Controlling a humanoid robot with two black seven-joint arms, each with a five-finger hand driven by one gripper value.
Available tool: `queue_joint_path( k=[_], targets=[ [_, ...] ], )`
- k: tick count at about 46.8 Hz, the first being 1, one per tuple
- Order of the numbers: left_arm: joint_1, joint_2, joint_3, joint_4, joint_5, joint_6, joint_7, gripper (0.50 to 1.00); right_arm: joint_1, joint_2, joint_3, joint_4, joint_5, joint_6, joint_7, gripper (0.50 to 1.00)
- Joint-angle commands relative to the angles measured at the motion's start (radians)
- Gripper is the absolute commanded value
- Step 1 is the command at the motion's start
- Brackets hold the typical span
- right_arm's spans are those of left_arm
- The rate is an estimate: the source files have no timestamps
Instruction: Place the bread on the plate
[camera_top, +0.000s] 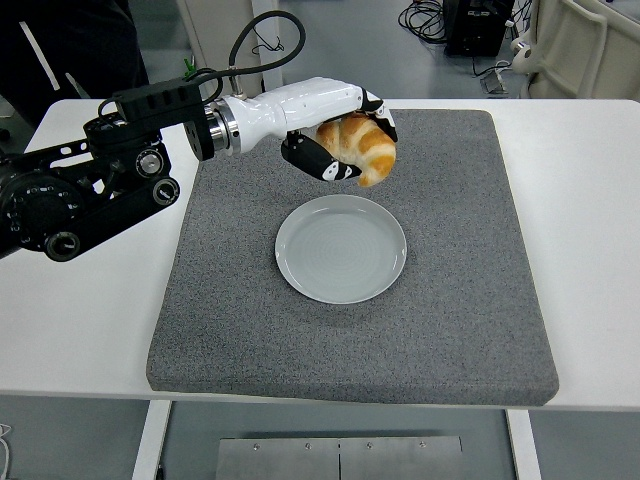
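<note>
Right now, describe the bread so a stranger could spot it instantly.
Find the grey mat covering the white table. Above its far part, just beyond the round plate, the left hand grips the bread: a golden-brown croissant, the only food here.

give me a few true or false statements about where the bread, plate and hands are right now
1. The left hand grasps the croissant. True.
2. The croissant already lies on the plate. False: it is held in the air, beyond the plate's far rim.
3. The plate sits on the grey mat. True.
4. The plate holds another piece of bread. False: nothing lies on it.
5. The right hand reaches in over the mat. False: no right hand shows in the head view.
</note>
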Motion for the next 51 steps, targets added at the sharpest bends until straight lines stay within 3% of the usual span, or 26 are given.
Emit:
queue_joint_path(
  k=[1, 22, 51],
  targets=[
    [0.020, -0.002, 0.001, 0.000, 0.023, 0.003, -0.001, 0.533, 0.000, 0.000, -0.002, 0.000, 0.000, 0.000, 0.000, 1.000],
    [0.080, -0.043, 0.038, 0.020, 0.086, 0.061, -0.004, 0.536, 0.000, 0.000, 0.000, 0.000, 0.000, 0.000, 0.000, 1.000],
    [0.103, -0.092, 0.050, 0.078, 0.088, 0.076, -0.007, 0.549, 0.000, 0.000, 0.000, 0.000, 0.000, 0.000, 0.000, 1.000]
  ],
)
